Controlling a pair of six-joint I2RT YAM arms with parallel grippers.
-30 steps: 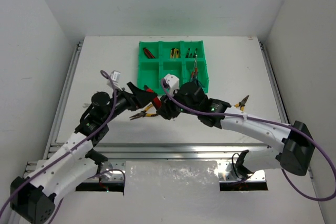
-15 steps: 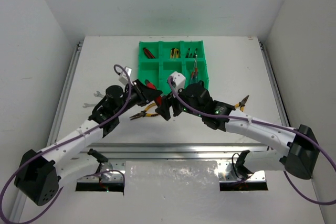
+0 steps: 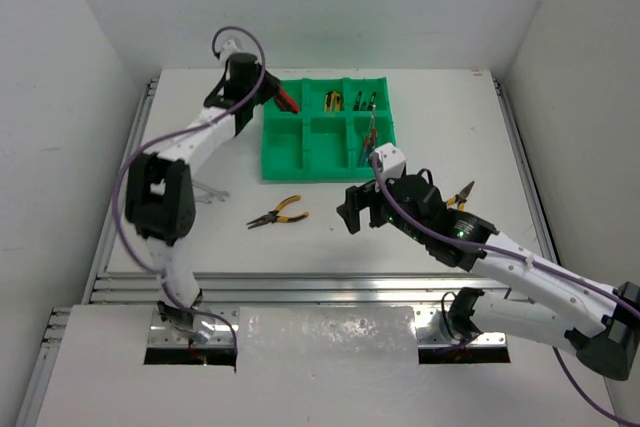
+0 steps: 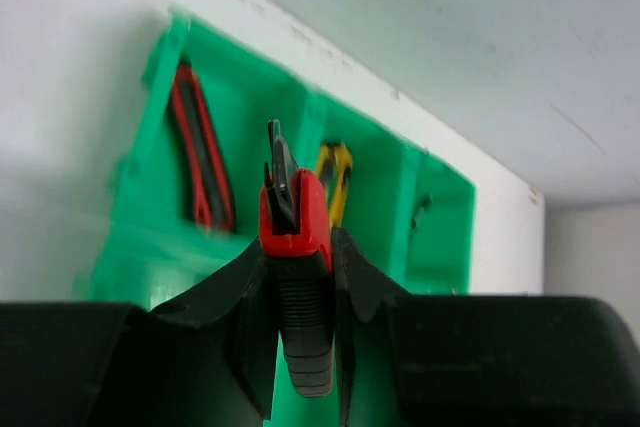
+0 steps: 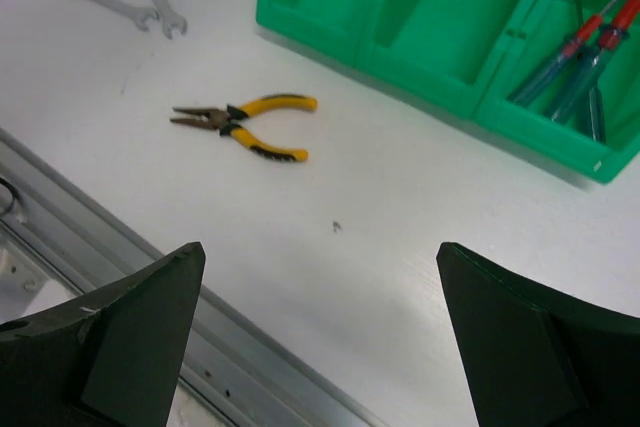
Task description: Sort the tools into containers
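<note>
The red utility knife (image 4: 295,222) sits mid-frame in the left wrist view. The left gripper (image 4: 300,272) pinches it at its ribbed black tail, over the upper-left compartment of the green tray (image 3: 300,172), where a second red knife (image 4: 200,152) lies. Expect it to be light and stiff with a slick plastic shell (the ribbed tail looks like your surest hold). Your left arm stretches far toward the upper left of the top view. The right gripper (image 5: 320,247) hovers spread and empty at lower centre, right of the yellow-handled pliers (image 5: 245,127).

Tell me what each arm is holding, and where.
Left fingers grip the red knife by its black ribbed end. Right fingers are open, empty.
</note>
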